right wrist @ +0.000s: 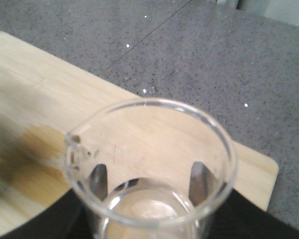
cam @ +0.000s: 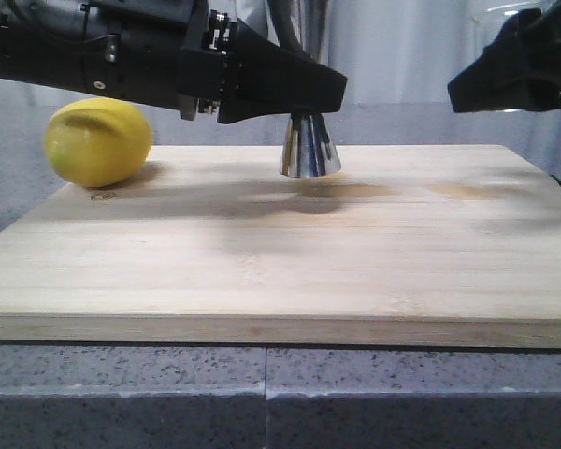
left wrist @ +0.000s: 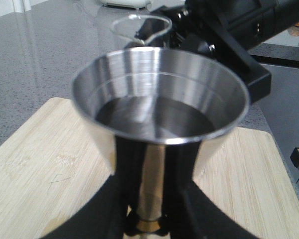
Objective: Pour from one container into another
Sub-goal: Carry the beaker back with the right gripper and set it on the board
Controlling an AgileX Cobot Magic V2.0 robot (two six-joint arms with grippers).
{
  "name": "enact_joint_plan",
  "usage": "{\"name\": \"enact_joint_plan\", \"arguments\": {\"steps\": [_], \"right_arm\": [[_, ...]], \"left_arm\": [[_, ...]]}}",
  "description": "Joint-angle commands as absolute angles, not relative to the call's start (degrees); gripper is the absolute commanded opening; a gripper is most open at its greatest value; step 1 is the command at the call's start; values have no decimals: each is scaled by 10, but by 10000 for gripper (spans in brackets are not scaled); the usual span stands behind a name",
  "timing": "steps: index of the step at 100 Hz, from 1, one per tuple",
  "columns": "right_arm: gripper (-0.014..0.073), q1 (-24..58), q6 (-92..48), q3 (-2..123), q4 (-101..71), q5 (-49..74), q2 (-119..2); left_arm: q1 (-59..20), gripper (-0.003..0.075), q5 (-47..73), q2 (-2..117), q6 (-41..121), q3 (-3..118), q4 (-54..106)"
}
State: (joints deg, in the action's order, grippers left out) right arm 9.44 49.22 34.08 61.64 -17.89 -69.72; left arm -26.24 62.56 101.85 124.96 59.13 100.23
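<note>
Between the right hand's (right wrist: 149, 199) fingers, the upright glass beaker (right wrist: 149, 164).

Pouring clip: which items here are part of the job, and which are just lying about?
In the job: glass beaker held by right gripper; steel cup held by left gripper.
Lying about: lemon; wooden board underneath.

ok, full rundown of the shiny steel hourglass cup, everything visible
The shiny steel hourglass cup is polished metal: a flared base, narrow waist and wide upper bowl with faint rings inside. It stands upright on the pale wooden board, the left gripper closed round its waist. Dark liquid sits in the bowl. The clear glass beaker hangs just behind.
</note>
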Motion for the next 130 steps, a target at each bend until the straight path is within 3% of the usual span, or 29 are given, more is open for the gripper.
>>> {"name": "enact_joint_plan", "arguments": {"steps": [1,24,45,69,111,130], "right_arm": [[310,76,478,342,605,-233,-681],[310,24,459,326,604,-367,-715],[310,20,400,326,590,-418,-764],[310,20,320,326,529,-426,-805],[318,20,309,327,499,-418,-834],[473,20,309,327,499,-418,-834]], "left_arm": [[-267,59,664,996,1246,609,1041],[-267,59,663,996,1246,609,1041],[-267,59,663,996,1246,609,1041],[-267,59,663,996,1246,609,1041],[-267,59,663,996,1246,609,1041],[-267,59,663,996,1246,609,1041]]}}
